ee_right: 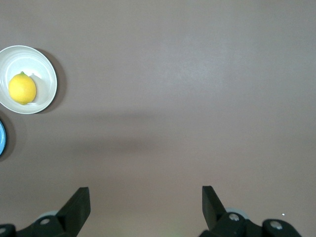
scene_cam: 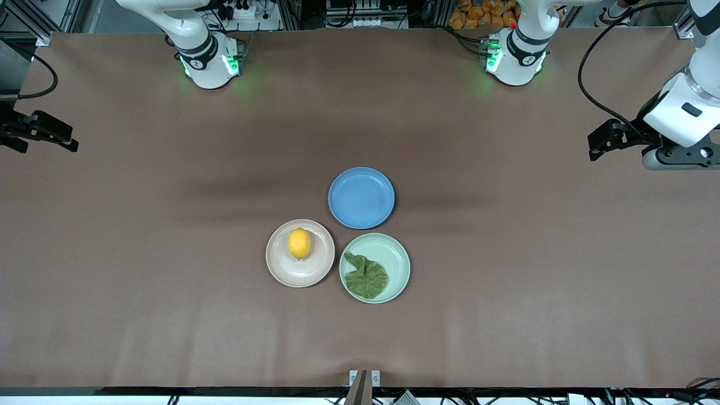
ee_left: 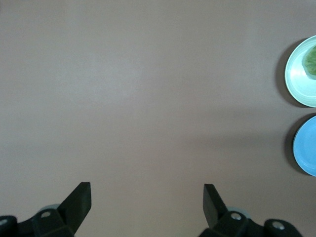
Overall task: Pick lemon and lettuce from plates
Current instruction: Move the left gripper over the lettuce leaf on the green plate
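Observation:
The yellow lemon [scene_cam: 299, 243] lies on the beige-pink plate [scene_cam: 298, 277] near the middle of the table. The dark green lettuce [scene_cam: 367, 277] lies on the mint green plate [scene_cam: 391, 253] beside it, toward the left arm's end. My left gripper [ee_left: 147, 197] is open and empty over bare table at the left arm's end [scene_cam: 602, 142]; its view shows the mint plate [ee_left: 297, 81] and a bit of lettuce [ee_left: 312, 60]. My right gripper [ee_right: 145, 200] is open and empty over bare table at the right arm's end [scene_cam: 48, 135]; its view shows the lemon [ee_right: 22, 88] on its plate [ee_right: 43, 66].
An empty blue plate [scene_cam: 361, 197] sits near both plates, farther from the front camera; it also shows in the left wrist view [ee_left: 306, 145]. The brown table [scene_cam: 169, 225] is bare around the three plates.

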Controlling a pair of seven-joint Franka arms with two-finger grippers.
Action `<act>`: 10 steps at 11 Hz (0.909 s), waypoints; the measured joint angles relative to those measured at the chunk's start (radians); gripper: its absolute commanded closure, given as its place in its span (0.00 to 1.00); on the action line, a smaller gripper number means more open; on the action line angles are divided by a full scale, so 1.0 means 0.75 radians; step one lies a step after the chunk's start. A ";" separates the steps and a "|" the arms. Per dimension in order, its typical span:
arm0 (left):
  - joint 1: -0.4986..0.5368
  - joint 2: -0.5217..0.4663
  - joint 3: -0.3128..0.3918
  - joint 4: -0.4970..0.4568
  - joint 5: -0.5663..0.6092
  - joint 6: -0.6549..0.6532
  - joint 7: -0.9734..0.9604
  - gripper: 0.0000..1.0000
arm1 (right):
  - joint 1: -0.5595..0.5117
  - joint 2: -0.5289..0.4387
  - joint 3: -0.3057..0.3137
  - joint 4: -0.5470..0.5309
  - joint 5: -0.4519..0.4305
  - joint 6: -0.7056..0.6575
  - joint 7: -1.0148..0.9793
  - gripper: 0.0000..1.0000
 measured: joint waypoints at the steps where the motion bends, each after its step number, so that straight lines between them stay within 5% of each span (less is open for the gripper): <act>1: -0.001 0.000 0.000 0.000 0.000 0.000 0.000 0.00 | 0.000 0.000 0.000 0.000 0.000 0.000 0.000 0.00; 7: -0.025 0.029 -0.026 0.010 -0.046 0.030 0.001 0.00 | 0.000 0.000 0.000 0.000 0.000 0.000 0.000 0.00; 10: -0.117 0.143 -0.126 0.048 -0.053 0.236 -0.006 0.00 | -0.001 0.002 0.000 0.000 0.000 0.000 0.000 0.00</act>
